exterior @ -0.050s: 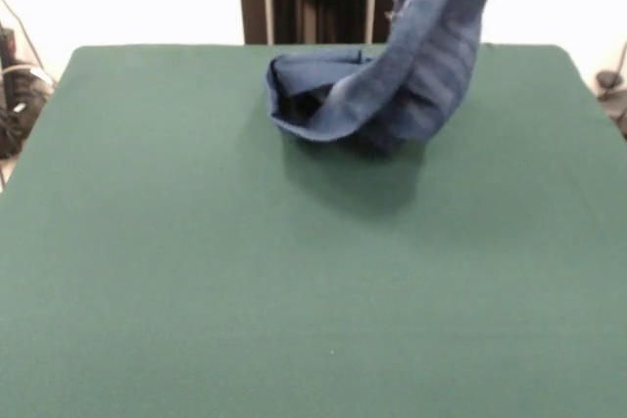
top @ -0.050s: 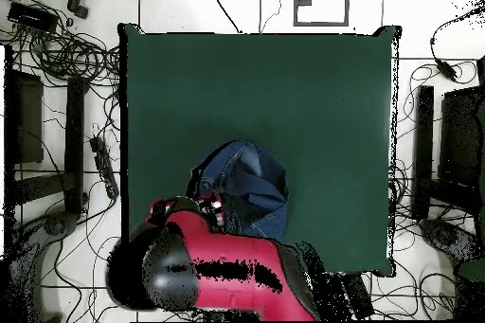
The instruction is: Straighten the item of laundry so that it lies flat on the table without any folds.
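One pair of jeans (exterior @ -0.050s: 392, 85) | bunched, partly lifted off green table (exterior @ -0.050s: 196, 291) | gripper (top @ -0.050s: 216, 207) holding the jeans.

1. The jeans (exterior @ -0.050s: 392, 85) are blue denim with paler, faded bands across the cloth. They are not flat: one part rises steeply up and out of the front view's top edge, while the rest sags onto the table in a crumpled loop with an open, dark hollow on its left side.
2. In the overhead view the jeans (top @ -0.050s: 244, 185) show as a rounded bunched mound.
3. The table (exterior @ -0.050s: 294, 291) has a plain dark green top, far wider than the jeans, which sit near its far edge in the front view.
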Controlling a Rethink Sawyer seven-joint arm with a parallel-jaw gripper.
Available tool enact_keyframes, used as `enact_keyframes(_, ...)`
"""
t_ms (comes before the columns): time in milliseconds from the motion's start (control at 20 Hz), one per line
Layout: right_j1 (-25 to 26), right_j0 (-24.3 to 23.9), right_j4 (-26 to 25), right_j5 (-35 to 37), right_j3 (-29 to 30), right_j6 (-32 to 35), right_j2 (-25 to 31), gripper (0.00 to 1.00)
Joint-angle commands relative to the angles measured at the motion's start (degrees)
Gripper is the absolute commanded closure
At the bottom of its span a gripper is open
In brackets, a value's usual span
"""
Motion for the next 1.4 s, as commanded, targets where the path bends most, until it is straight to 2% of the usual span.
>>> enact_keyframes(50,-10.11,-7.60,8.87,4.15,14.15,-21.36,6.29,1.00)
enact_keyframes(150,-9.85,-8.61,9.64,1.10,15.59,-21.34,7.58,1.00)
enact_keyframes(250,-8.09,-8.84,8.66,-2.80,16.29,-18.47,9.19,1.00)
enact_keyframes(450,-3.50,-7.81,3.11,-7.66,13.31,-9.11,10.83,1.00)
enact_keyframes(550,-2.53,-7.51,1.93,-8.12,12.26,-6.93,11.12,1.00)
enact_keyframes(900,-5.53,-8.15,3.79,-2.20,9.96,-7.14,11.97,1.00)
enact_keyframes(1100,-6.68,-7.67,4.89,-2.46,9.17,-5.58,12.78,1.00)
enact_keyframes(1250,-5.12,-6.73,4.44,-5.58,7.41,-2.58,13.91,1.00)
enact_keyframes(1400,0.28,-3.37,-0.26,-8.56,2.00,5.12,11.76,1.00)
